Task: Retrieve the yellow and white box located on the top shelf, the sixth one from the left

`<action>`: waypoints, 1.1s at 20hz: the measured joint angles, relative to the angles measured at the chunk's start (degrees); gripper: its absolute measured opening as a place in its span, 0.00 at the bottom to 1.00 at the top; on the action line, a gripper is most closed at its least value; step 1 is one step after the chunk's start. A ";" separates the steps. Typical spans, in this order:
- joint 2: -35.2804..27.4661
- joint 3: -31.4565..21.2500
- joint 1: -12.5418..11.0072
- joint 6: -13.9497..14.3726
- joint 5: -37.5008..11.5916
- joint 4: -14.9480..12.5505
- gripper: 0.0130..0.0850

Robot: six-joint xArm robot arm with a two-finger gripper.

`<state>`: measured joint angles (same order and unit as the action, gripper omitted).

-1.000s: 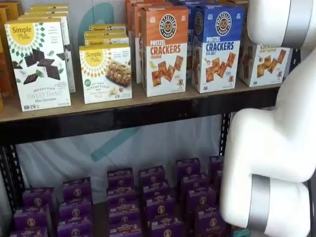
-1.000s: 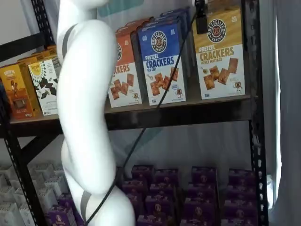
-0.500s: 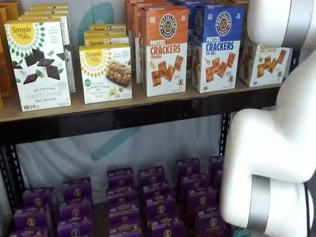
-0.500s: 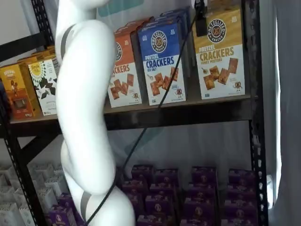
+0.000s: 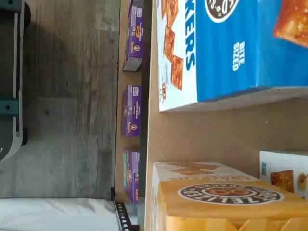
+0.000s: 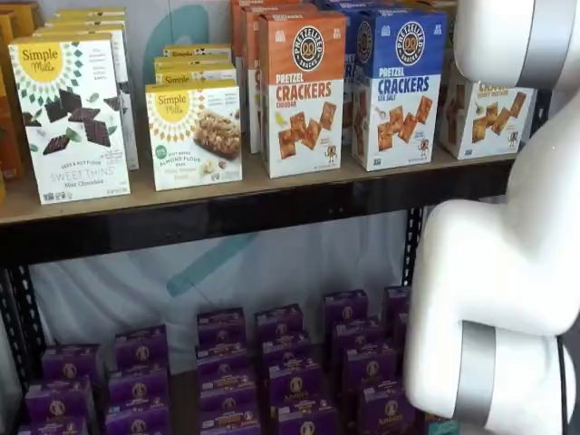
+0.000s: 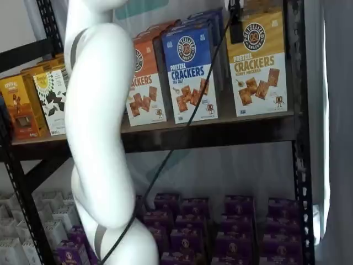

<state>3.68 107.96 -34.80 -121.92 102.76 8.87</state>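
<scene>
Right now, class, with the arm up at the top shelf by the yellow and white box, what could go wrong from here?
1. The yellow and white box stands near the top shelf front edge, so a clumsy pull might topple it off.
2. The blue box stands close beside it and could get nudged.
3. Only one dark finger shows at the box's upper corner, so the claw's grip is unconfirmed.

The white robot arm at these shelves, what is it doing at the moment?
The white robot arm reaches up to the tan wooden top shelf with the black front rail. Its black fingers hang at the upper left corner of the tall yellow and white pretzel-cracker box, which stands upright beside the blue pretzel-cracker box. Whether the fingers grip the box cannot be told; it is not lifted.
</scene>
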 joint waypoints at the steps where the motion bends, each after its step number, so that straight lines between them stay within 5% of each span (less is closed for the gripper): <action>1: 0.05 -0.09 -0.05 -0.05 -0.07 0.03 0.89; 4: 0.12 -0.21 -0.18 -0.13 -0.20 0.21 0.78; 22: -0.47 0.95 -1.00 -0.46 0.32 1.30 0.72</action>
<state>3.22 108.92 -35.80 -122.39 103.08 10.18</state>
